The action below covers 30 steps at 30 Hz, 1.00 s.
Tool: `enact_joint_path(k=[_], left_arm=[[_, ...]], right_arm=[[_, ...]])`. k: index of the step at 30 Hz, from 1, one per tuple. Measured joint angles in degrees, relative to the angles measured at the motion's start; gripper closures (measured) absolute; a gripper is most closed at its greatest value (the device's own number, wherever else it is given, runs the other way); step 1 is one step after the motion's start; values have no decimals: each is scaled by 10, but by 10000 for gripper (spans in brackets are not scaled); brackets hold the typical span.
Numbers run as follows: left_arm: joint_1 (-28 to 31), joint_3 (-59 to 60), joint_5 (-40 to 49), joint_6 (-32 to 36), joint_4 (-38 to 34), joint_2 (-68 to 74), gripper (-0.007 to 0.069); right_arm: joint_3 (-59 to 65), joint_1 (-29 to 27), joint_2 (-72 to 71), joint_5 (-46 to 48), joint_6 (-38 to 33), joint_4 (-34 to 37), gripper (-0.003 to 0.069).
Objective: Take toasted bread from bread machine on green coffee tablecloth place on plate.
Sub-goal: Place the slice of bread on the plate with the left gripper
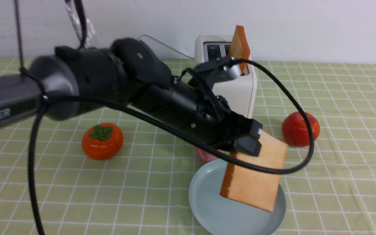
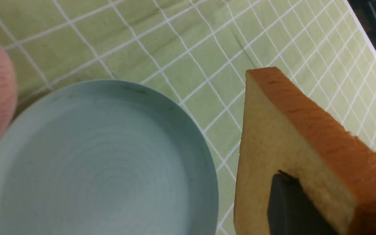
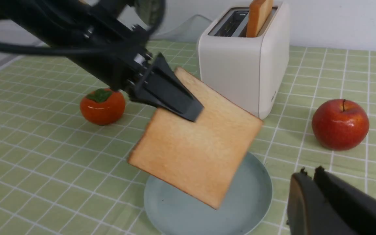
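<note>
L gripper (image 1: 251,140) clamped on upper corner of toast slice (image 1: 256,176); slice hanging tilted over plate (image 1: 207,202), low corner prob. just clear of it; lower more, lay flat over plate centre, release only when low, else may bounce off rim; mind pink obj (image 1: 202,156) behind rim; 2nd slice (image 1: 239,45) upright in bread machine (image 1: 237,88) on green cloth (image 1: 338,163); R gripper (image 3: 310,171) jaws together, empty, off to the right.

Plain white wall (image 1: 305,26) at back; soft, even light.
</note>
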Motion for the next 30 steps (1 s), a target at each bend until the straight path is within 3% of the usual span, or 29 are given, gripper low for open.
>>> enact_joint_path(k=[4, 8, 14, 18, 25, 30], left_arm=[[-2, 0, -20, 14, -54, 39, 524], [-2, 1, -50, 15, -50, 67, 524], [-2, 1, -49, -77, -4, 78, 503], [-2, 1, -42, -118, 46, 78, 416], [-1, -1, 9, -188, 136, 67, 171], [-1, -2, 27, -240, 206, 30, 108]], right_arm=[[0, 0, 0, 4, 0, 12, 617], [0, 0, 0, 10, 0, 24, 617], [0, 0, 0, 15, 0, 25, 608], [0, 0, 0, 15, 0, 25, 606], [0, 0, 0, 14, 0, 25, 602], [0, 0, 0, 14, 0, 25, 599]])
